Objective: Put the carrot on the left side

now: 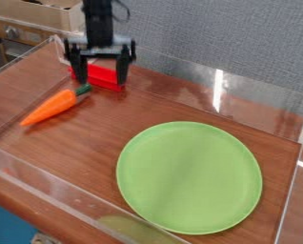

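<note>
Gripper (101, 65) hung with its jaws spread wide and nothing between them, pointing down at the tabletop (141, 114), just above and to the right of the carrot (52, 108). That carrot lay flat on the left side (46, 143), well clear of the green plate (190, 177), its long axis slanting from the tip at lower left to the green stub at upper right. A red block (107, 75) showed behind the fingers. The placement looked done.

Robot lab, acrylic-walled wooden tabletop (78, 143), grey partition (231, 38)
</note>
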Robot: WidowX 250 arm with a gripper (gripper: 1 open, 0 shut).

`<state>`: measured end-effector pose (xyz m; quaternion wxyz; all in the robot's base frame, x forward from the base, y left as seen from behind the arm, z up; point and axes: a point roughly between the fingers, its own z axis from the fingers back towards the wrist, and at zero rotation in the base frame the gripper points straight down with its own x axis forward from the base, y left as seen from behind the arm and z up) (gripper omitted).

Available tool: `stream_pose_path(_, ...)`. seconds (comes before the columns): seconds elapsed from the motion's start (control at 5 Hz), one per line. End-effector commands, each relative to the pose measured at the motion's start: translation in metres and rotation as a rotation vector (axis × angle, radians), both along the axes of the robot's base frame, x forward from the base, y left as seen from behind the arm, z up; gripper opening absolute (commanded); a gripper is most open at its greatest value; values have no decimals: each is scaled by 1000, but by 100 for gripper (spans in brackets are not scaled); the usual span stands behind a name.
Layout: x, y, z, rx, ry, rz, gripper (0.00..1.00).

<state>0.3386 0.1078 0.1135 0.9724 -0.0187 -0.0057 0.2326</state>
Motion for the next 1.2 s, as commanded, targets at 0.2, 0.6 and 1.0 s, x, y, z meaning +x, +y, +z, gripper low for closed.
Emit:
stream_pose_path(0.2, -14, 30, 82, 50, -188, -73, 100)
stream_pose_path(0.6, -8, 28, 73, 81, -167, -300, 100)
stream_pose_path(1.0, -12, 19, 60, 105, -129, -361, 100)
